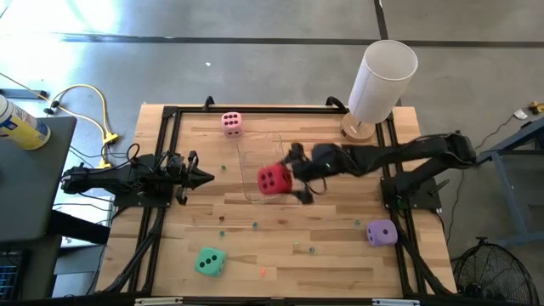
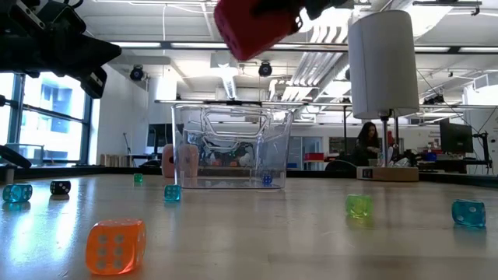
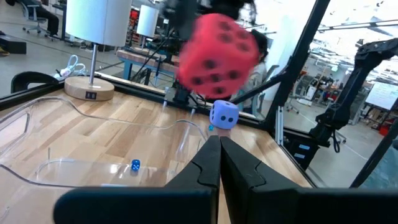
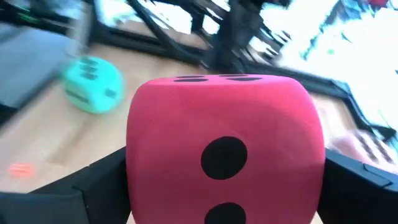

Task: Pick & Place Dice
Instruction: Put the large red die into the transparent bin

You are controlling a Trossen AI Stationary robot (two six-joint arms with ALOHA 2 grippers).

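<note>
One red die [image 1: 274,179] (no legible writing)

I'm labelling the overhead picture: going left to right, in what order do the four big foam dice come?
Teal-green foam die → pink foam die → red foam die, between the right pincer's fingers → purple foam die.

White-shaded lamp [image 1: 381,82] at table's far edge, clear bin [image 2: 230,148] mid-table, small coloured beads [image 2: 116,245]

R hand [image 1: 297,180] gripping; L hand [image 1: 204,178] closed.
</note>
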